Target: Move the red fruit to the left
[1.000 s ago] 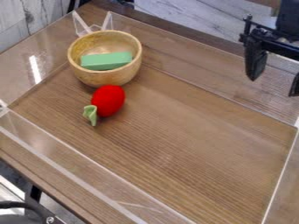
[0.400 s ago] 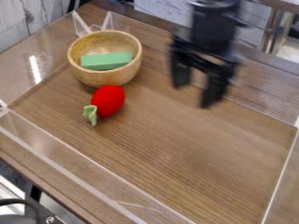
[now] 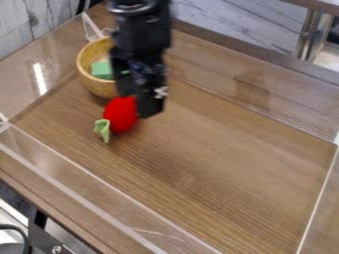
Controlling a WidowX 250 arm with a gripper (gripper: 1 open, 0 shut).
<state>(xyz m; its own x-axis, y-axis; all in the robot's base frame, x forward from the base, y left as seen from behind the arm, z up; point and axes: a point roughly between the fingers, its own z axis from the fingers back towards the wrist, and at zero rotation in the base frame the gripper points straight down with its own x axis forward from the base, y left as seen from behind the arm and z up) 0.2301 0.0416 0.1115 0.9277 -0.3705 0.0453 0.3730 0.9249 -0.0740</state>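
While the black robot gripper (image 3: 139,96) hangs over the wooden tabletop (image 3: 225,159), pointing down, its fingers are spread apart w/ nothing between them. It sits just above and partly in front of the small round bright red plush fruit (image 3: 121,115), covering the fruit's upper right side; can't tell if fingers touch it. Fruit lies on the tabletop, left-centre of frame, w/ its light green leafy stem end (image 3: 102,129) pointing toward lower left. Just behind the fruit, up-left, is the round tan wooden bowl (image 3: 90,71), mostly hidden by the arm. Inside the bowl a bit of the green block-shaped item (image 3: 99,69) shows. Clear plastic walls (image 3: 40,64) run around the tabletop edges. Fruit and bowl near each other, not clearly touching.
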